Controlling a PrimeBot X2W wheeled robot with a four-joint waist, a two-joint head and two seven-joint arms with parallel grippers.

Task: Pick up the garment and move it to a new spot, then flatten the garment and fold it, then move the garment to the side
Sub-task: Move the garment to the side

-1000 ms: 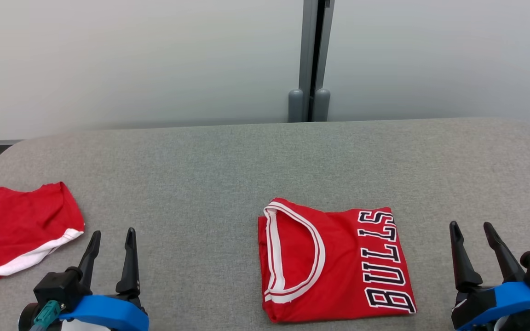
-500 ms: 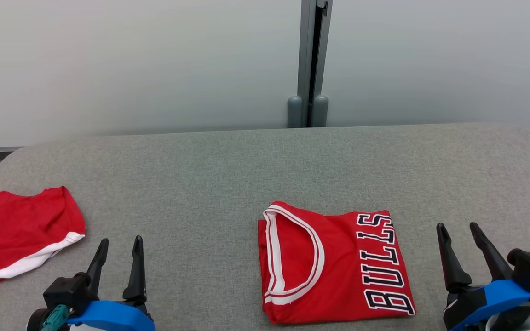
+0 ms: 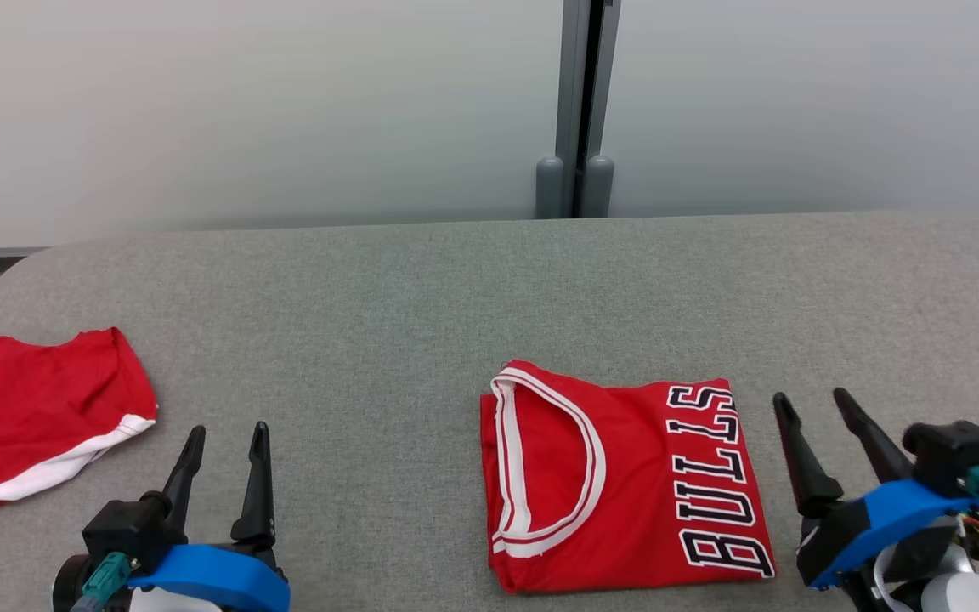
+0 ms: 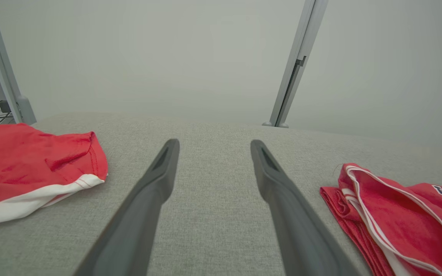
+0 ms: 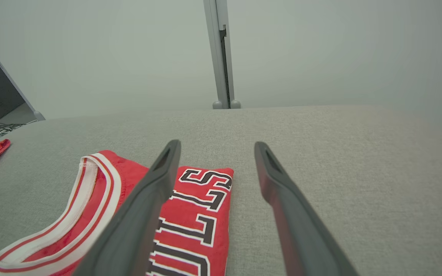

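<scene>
Showing the late stage of a fold-and-place task, one view at a time.

**Head view.** The red jersey (image 3: 625, 484) lies on the grey padded table (image 3: 370, 289) at about 5 o'clock from the view's centre. It is folded into a compact rectangle, with the white-trimmed collar at its 9 o'clock side and the lettering along its 3 o'clock side. The left gripper (image 3: 228, 432) sits at 7 o'clock with its fingers spread and nothing between them, well apart from the jersey. The right gripper (image 3: 812, 398) sits at 4 o'clock, likewise spread and empty, just beside the jersey's lettered edge without touching it. A pair of red shorts (image 3: 31, 408) with a white band lies loosely at 8 o'clock, near the table's edge.

**Left wrist view.** Bare table shows between the parted fingers. The shorts lie at 9 o'clock and the jersey's collar end (image 4: 397, 214) at 4 o'clock.

**Right wrist view.** The jersey (image 5: 202, 214) lies at 7 o'clock, partly behind one finger. Only bare cloth surface lies between the two fingers.

**Progress, as judged.** Picking up, flattening and folding appear complete, since the jersey lies flat in neat layers. The move to the side seems to be what is left, with the right gripper the better placed for it. Whether the present spot already counts as the side cannot be told.
</scene>
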